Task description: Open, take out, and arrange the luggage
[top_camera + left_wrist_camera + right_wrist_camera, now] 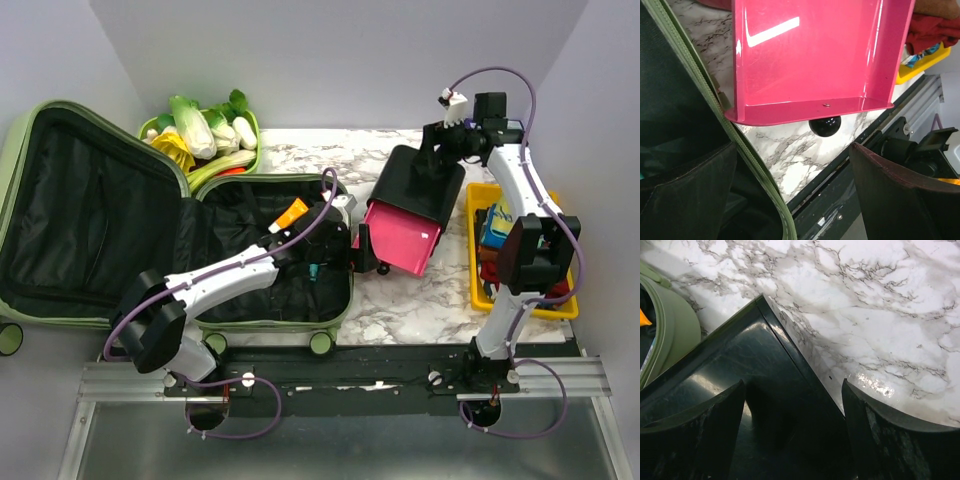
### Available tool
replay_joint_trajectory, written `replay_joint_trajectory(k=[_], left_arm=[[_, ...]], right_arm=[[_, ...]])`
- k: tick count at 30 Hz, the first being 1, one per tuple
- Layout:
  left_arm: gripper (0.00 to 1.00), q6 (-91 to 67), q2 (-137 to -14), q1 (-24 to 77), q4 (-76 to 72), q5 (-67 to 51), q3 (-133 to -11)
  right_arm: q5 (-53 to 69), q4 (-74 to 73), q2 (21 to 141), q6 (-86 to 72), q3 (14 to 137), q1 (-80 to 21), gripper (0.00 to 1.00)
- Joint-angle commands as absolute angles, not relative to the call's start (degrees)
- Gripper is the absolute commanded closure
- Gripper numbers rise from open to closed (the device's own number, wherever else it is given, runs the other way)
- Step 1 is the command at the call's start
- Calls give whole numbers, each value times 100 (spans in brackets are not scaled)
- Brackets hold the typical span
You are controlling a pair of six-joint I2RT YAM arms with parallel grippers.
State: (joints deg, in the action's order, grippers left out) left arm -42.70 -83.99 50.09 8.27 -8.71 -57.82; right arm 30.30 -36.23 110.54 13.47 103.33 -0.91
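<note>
The pale sage-green luggage (90, 220) lies open, black lining showing, left jaws wide at its right rim, right jaws wide over the black box (405, 185).

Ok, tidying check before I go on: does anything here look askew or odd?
The black box sits skewed on the table, with its pink drawer pulled out beside the open luggage. Nothing looks spilled.

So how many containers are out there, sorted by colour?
Green: 2 (suitcase, vegetable basket)
Black with a pink drawer: 1 (box)
Yellow: 1 (tray)
Total: 4
</note>
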Motion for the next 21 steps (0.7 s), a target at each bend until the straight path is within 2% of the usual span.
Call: replay_joint_trajectory(k=[1,2,13,16,19,21], left_arm=[[1,-4105,-8157,5071,1300,-300,-6038],[1,-4104,-8113,5071,1344,-221,-6047],[1,-3824,-7323,4966,1951,404,-6100],[1,-3438,-7138,4756,2179,352,-6135],[1,-2963,-6997,4282,2382,291,-6170],[1,-2464,-6944,3641,2094,-199,-6057]], right_arm=[[2725,-4482,10899,1248,9888,-88,19],[2664,-4491,10838,1222,9740,-79,21],[1987,-4044,9827,879,8535,-79,20],[1338,-3727,9686,668,8630,-88,14],[363,-3324,9475,440,8955,-70,0],[-251,-3007,9212,221,9105,-79,0]])
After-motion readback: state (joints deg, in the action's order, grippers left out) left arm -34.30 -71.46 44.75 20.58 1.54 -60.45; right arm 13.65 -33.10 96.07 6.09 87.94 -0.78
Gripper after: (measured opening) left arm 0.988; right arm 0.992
